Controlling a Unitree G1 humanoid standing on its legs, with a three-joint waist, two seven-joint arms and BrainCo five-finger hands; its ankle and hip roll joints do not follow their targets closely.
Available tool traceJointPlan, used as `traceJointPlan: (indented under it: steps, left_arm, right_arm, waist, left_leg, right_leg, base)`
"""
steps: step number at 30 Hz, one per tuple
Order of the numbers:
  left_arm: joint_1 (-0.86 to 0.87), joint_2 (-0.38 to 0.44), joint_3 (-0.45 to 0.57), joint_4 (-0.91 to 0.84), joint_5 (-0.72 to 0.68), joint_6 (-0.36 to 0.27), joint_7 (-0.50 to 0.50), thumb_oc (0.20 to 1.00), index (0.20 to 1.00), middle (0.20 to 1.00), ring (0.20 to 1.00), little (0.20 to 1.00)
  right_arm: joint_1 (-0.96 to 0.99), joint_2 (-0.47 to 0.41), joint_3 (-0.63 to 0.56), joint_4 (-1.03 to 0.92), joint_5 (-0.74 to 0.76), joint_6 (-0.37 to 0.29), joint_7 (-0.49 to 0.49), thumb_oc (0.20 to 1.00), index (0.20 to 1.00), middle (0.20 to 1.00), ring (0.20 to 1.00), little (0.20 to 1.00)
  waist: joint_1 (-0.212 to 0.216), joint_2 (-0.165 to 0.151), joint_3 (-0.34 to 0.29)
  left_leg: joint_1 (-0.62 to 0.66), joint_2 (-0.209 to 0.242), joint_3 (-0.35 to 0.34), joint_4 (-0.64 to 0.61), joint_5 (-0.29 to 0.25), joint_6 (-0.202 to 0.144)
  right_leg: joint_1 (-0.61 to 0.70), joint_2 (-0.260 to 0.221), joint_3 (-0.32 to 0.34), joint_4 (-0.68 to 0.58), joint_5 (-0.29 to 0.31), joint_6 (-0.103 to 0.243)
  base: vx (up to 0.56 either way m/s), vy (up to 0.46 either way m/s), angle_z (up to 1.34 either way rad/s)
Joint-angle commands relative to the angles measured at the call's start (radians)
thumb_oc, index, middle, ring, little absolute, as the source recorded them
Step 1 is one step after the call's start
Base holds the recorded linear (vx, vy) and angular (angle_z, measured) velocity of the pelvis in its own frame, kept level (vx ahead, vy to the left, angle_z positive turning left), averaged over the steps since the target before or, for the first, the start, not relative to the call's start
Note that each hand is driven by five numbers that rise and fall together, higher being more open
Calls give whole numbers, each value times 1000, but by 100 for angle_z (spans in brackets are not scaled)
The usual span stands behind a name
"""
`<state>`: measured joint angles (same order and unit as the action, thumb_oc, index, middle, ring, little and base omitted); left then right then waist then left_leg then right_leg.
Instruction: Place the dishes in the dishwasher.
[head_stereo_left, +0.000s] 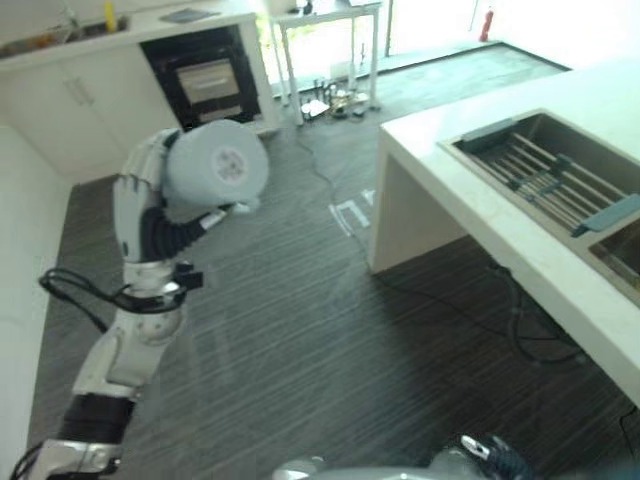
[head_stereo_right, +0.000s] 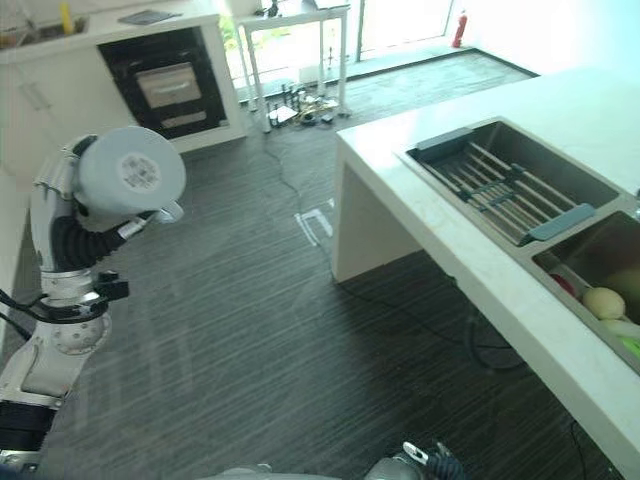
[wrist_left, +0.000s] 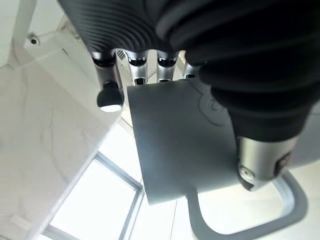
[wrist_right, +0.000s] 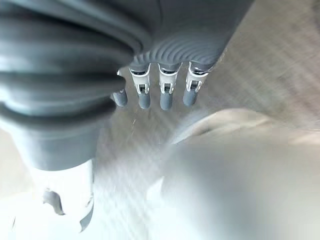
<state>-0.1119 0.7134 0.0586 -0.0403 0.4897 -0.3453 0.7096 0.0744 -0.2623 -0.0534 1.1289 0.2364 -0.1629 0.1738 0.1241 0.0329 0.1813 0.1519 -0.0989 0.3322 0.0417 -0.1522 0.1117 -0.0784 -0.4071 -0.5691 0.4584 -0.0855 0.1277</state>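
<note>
The left hand (wrist_left: 235, 95) holds a pale grey mug (head_stereo_left: 215, 165) raised in the air over the dark striped floor (head_stereo_left: 300, 330), well clear of any surface. In the left wrist view the fingers (wrist_left: 111, 96) lie along the far side of the mug wall and the thumb (wrist_left: 257, 160) crosses the near side, so the hand is closed round the body, not round the handle. The mug handle (wrist_left: 250, 220) loops out free beyond the thumb.

The mug's long axis lies roughly level. Its flat base faces the head camera and its mouth points away, toward the far cabinets.

The dishwasher (head_stereo_left: 207, 78) shows as a dark front in the white cabinet run (head_stereo_left: 70, 100) at the far wall. It lies beyond the mug and slightly to its right in the eye views, well apart from it across open floor. Its door is shut and no rack is pulled out.

The white counter (head_stereo_right: 480, 270) with the sink (head_stereo_right: 510, 185) and its drying rack (head_stereo_right: 500, 190) stands on the robot's right, nearer to the mug than the dishwasher is.

The right hand (wrist_right: 150, 95) hangs low over the floor with fingers straight and holding nothing.

Judgement: the left arm is the carrying arm and the one nearer the dishwasher. The coming move is a forward carry across the floor. The mug probably needs turning mouth-down before it goes into a rack.
</note>
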Motion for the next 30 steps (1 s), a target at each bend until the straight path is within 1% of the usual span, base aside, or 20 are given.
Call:
traceJointPlan:
  steps: [1, 3, 4, 5, 6, 7, 8, 9, 11, 13, 14, 16, 17, 18, 19, 20, 23, 28, 29, 30]
  left_arm:
    - [-49, 34, -7, -62, -35, -32, -20, 200, 200, 200, 200, 200]
    - [-78, 26, -51, -58, -54, -50, -30, 200, 200, 200, 200, 200]
    - [-94, 15, -77, -55, -63, -58, -34, 200, 200, 200, 200, 200]
    - [-107, 8, -97, -47, -74, -56, -40, 200, 200, 200, 200, 200]
    - [-115, 4, -103, -38, -81, -56, -46, 200, 200, 200, 200, 200]
    - [-115, -4, -104, -33, -82, -58, -47, 200, 200, 200, 200, 200]
    - [-100, -16, -93, -39, -101, -58, -59, 200, 200, 200, 200, 200]
    - [-89, -20, -80, -47, -114, -63, -71, 200, 200, 200, 200, 200]
    - [-61, -29, -49, -64, -128, -76, -96, 200, 200, 200, 200, 200]
    - [-45, -29, -33, -73, -140, -86, -108, 200, 200, 200, 200, 200]
    - [-33, -29, -20, -80, -153, -101, -119, 200, 200, 200, 200, 200]
    - [-32, -35, -16, -87, -159, -120, -133, 200, 200, 200, 200, 200]
    - [-39, -44, -17, -89, -155, -138, -142, 200, 200, 200, 200, 200]
    - [-50, -52, -28, -94, -152, -149, -151, 200, 200, 200, 200, 200]
    - [-69, -56, -50, -90, -146, -137, -155, 200, 200, 200, 200, 200]
    - [-82, -58, -68, -93, -132, -121, -155, 200, 200, 200, 200, 200]
    - [-89, -61, -80, -91, -121, -111, -162, 200, 200, 200, 200, 200]
    - [-83, -60, -94, -91, -132, -109, -198, 200, 200, 200, 200, 200]
    - [-165, 12, -171, -9, -10, 46, -159, 200, 200, 200, 200, 200]
    - [-155, 9, -164, -19, -14, 47, -164, 200, 200, 200, 200, 200]
  right_arm:
    - [22, -11, 20, 20, 74, -21, 51, 1000, 1000, 1000, 1000, 1000]
    - [23, -12, 25, 31, 115, -24, 61, 1000, 1000, 1000, 1000, 1000]
    - [25, -14, 26, 31, 129, -18, 64, 1000, 1000, 1000, 1000, 1000]
    - [26, -17, 27, 31, 128, -1, 67, 1000, 1000, 1000, 1000, 1000]
    - [27, -22, 31, 32, 130, 7, 76, 1000, 1000, 1000, 1000, 1000]
    - [24, -28, 38, 36, 131, 14, 82, 1000, 1000, 1000, 1000, 1000]
    - [13, -38, 52, 42, 113, 36, 88, 1000, 1000, 1000, 1000, 1000]
    - [6, -44, 57, 45, 103, 46, 90, 1000, 1000, 1000, 1000, 1000]
    - [-3, -54, 66, 54, 104, 46, 106, 1000, 1000, 1000, 1000, 1000]
    - [-7, -59, 70, 50, 109, 50, 106, 1000, 1000, 1000, 1000, 1000]
    - [-6, -61, 70, 48, 124, 53, 105, 1000, 1000, 1000, 1000, 1000]
    - [-3, -64, 60, 50, 142, 55, 103, 1000, 1000, 1000, 1000, 1000]
    - [-1, -66, 48, 51, 153, 56, 97, 1000, 1000, 1000, 1000, 1000]
    - [7, -71, 29, 54, 161, 55, 97, 1000, 1000, 1000, 1000, 1000]
    - [12, -77, 7, 58, 155, 65, 92, 1000, 1000, 1000, 1000, 1000]
    - [14, -81, 3, 75, 162, 72, 93, 1000, 1000, 1000, 1000, 1000]
    - [15, -82, 1, 92, 151, 76, 100, 1000, 1000, 1000, 1000, 1000]
    - [23, -60, 11, 95, 146, 41, 137, 1000, 1000, 1000, 1000, 1000]
    - [-18, -35, 128, -31, 59, -41, 96, 1000, 1000, 1000, 1000, 1000]
    - [-20, -38, 131, -38, 43, -55, 95, 1000, 1000, 1000, 1000, 1000]
  waist:
    - [-56, 5, -31]
    - [-72, 2, -38]
    - [-82, 2, -46]
    - [-92, -4, -47]
    - [-92, -2, -51]
    - [-86, -2, -54]
    - [-69, -4, -61]
    - [-58, -5, -63]
    - [-36, -8, -63]
    - [-31, -10, -62]
    - [-30, -12, -61]
    - [-34, -13, -58]
    - [-43, -12, -56]
    - [-60, -8, -55]
    - [-77, -2, -45]
    - [-87, 6, -47]
    - [-94, 14, -55]
    - [-94, 19, -75]
    - [-141, -1, -12]
    - [-136, -3, -19]
  left_leg:
    - [-33, 74, -167, 32, -33, -51]
    - [-54, 69, -243, 26, -20, -53]
    - [-67, 68, -287, 21, -8, -60]
    - [-72, 59, -311, 39, -21, -60]
    - [-82, 65, -322, 37, -14, -66]
    - [-84, 73, -326, 27, 0, -79]
    - [-89, 98, -323, 7, 25, -109]
    - [-96, 110, -321, 6, 34, -126]
    - [-115, 124, -331, 22, 38, -146]
    - [-129, 129, -332, 37, 39, -155]
    - [-144, 139, -316, 57, 40, -164]
    - [-152, 161, -268, 67, 49, -178]
    - [-157, 190, -204, 64, 65, -193]
    - [-152, 230, -139, 49, 79, -218]
    - [-148, 253, -90, 34, 110, -225]
    - [-127, 256, -78, 3, 121, -225]
    - [-102, 250, -70, -39, 128, -228]
    - [-71, 229, -83, -81, 125, -223]
    - [8, 159, -66, -63, 49, -140]
    - [0, 164, -67, -62, 56, -148]
  right_leg:
    - [50, 150, 193, -122, 57, 35]
    - [73, 226, 303, -184, -7, 20]
    - [93, 260, 353, -250, -31, 3]
    - [85, 267, 393, -263, -23, 10]
    - [100, 283, 408, -275, -45, -1]
    - [119, 289, 399, -300, -50, -9]
    - [149, 299, 374, -352, -49, -16]
    - [161, 303, 357, -372, -48, -20]
    - [177, 307, 337, -403, -46, -28]
    - [182, 310, 331, -413, -46, -34]
    - [188, 310, 317, -423, -43, -39]
    - [195, 305, 286, -431, -38, -40]
    - [202, 297, 251, -439, -32, -40]
    - [219, 291, 227, -449, -36, -33]
    - [223, 280, 194, -452, -17, -33]
    - [220, 271, 186, -461, -6, -28]
    - [225, 268, 185, -485, 5, -24]
    - [227, 261, 190, -490, 14, -12]
    - [185, 236, 290, -423, 34, 28]
    - [191, 243, 289, -442, 39, 23]
  base:
    - [-37, -155, 102]
    - [29, -183, 166]
    - [114, -176, 171]
    - [129, -169, 150]
    - [103, -157, 171]
    - [55, -238, 191]
    - [27, -251, 158]
    - [22, -224, 88]
    - [22, -161, 37]
    - [-3, -125, 31]
    - [-39, -100, 37]
    - [-66, -30, 39]
    - [-36, 35, 43]
    - [-128, 91, 127]
    - [-90, 148, 144]
    - [-117, 130, 127]
    - [1, 75, 10]
    - [50, 62, 16]
    - [21, -38, 1]
    - [38, -112, -2]
